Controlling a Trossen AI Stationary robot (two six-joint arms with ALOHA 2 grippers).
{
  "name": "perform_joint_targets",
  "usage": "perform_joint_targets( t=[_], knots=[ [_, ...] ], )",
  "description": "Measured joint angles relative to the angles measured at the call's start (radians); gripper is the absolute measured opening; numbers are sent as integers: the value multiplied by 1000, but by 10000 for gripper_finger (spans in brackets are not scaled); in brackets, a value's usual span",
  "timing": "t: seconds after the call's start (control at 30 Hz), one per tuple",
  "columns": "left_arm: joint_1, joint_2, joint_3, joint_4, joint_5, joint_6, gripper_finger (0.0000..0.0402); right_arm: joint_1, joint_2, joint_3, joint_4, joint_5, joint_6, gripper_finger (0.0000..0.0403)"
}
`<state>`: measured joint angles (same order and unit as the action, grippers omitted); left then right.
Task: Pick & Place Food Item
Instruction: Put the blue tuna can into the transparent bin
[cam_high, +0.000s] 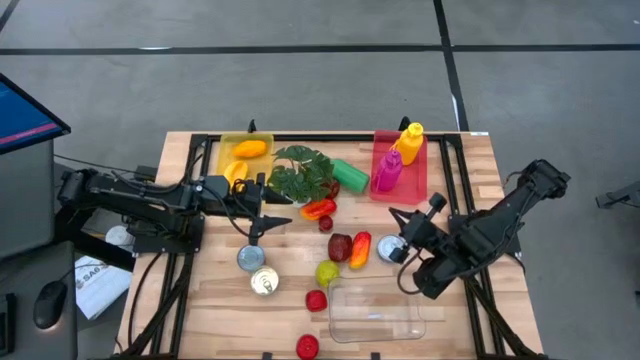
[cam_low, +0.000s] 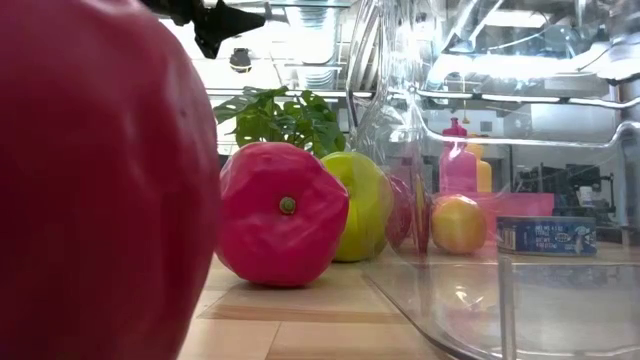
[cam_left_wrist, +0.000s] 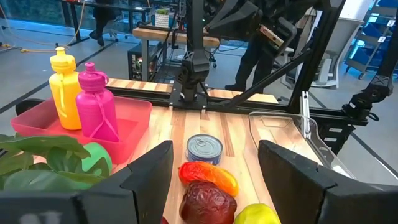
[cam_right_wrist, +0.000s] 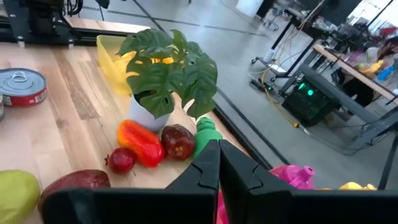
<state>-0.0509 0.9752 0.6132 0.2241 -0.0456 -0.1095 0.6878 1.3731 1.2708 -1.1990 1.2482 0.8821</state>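
Note:
Loose food lies mid-table: a red-orange pepper (cam_high: 318, 208), a dark red fruit (cam_high: 340, 245), an orange-red pepper (cam_high: 360, 248), a yellow-green fruit (cam_high: 327, 272) and red pieces (cam_high: 316, 300). My left gripper (cam_high: 272, 218) hovers open above the table, left of the pepper and by the plant. Its wrist view shows nothing between the fingers (cam_left_wrist: 214, 162). My right gripper (cam_high: 398, 215) is shut and empty (cam_right_wrist: 219, 149). It is raised over the right half of the table, above a tin can (cam_high: 390, 250), and points toward the plant.
A potted plant (cam_high: 300, 172) and a green cylinder (cam_high: 350, 175) stand at the back. A yellow tray (cam_high: 228, 150) holds orange food. A pink tray (cam_high: 425, 165) holds two bottles. A clear container (cam_high: 375, 312) sits near the front, two cans (cam_high: 256, 270) at front left.

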Motion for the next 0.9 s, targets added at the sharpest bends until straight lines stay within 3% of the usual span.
perform_joint_targets(
  t=[0.3,0.67,0.9],
  knots=[
    [0,0,0,0,0,0,227,6,0,-148,33,35,103,0],
    [0,0,0,-4,0,0,227,7,-2,-234,73,35,242,0],
    [-18,0,0,-45,1,-2,227,7,-2,-302,245,25,221,0]
  ],
)
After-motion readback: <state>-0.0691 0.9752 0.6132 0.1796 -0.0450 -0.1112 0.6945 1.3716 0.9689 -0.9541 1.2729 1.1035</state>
